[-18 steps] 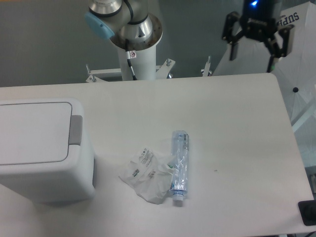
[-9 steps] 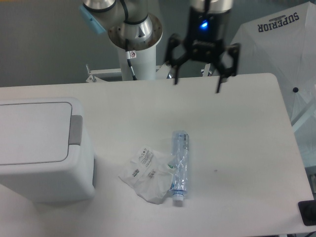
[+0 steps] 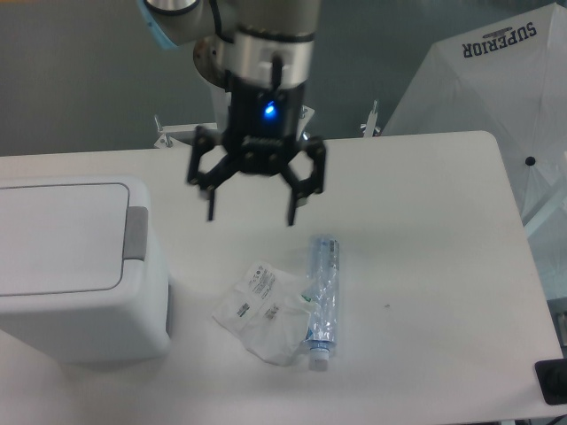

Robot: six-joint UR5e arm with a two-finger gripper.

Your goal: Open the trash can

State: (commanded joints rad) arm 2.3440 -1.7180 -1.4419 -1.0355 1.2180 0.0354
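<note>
Fixed camera. Moved since the earlier frames: black two-finger gripper (image 3: 251,219), shifted from the far right edge leftward across the table, now above the middle of the surface. Unmoved: all else.

Gripper: fingers (image 3: 290,211) spread wide, nothing between them, tips pointing down; blue light lit on the body; hanging above the tabletop, apart from every object.

Large white boxy plastic trash can (image 3: 75,266): at the table's left edge, partly cut off by the frame; flat rectangular lid down; grey push tab (image 3: 135,233) on its right side, facing the gripper, untouched.

Crushed clear plastic bottle (image 3: 322,298): lying flat near the table's middle, cap toward the front edge.

Crumpled clear wrapper with printed labels (image 3: 262,313): touching the bottle's left side.

White rounded table (image 3: 425,230): bearing all of the above.

White fabric with black lettering (image 3: 496,62): behind the far right corner.
</note>
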